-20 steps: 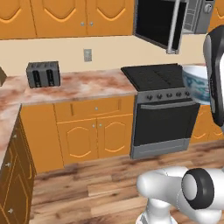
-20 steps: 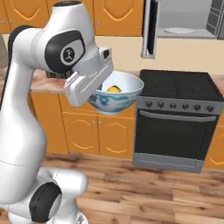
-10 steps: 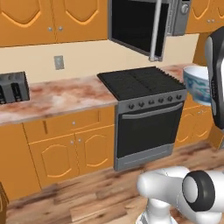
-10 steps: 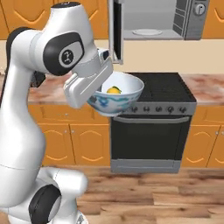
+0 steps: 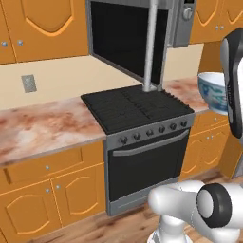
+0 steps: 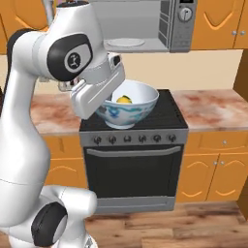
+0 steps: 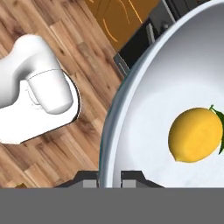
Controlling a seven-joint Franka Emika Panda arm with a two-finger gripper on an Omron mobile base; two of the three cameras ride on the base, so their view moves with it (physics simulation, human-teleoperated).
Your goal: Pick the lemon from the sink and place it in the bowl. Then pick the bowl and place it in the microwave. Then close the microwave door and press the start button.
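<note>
The gripper pinches the bowl by its thin rim at 6 o'clock. The lemon sits inside, toward 3 o'clock. The bowl looks hard, smooth and breakable, so keep it level below the open microwave.

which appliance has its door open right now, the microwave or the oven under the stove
The microwave: its door is swung out, with its plate visible inside. The oven under the black stove has its door flush and shut.

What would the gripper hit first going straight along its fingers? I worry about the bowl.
Nothing before the wooden floor, it seems; the gripper pinches the bowl rim, pointing down. Depth unclear.
</note>
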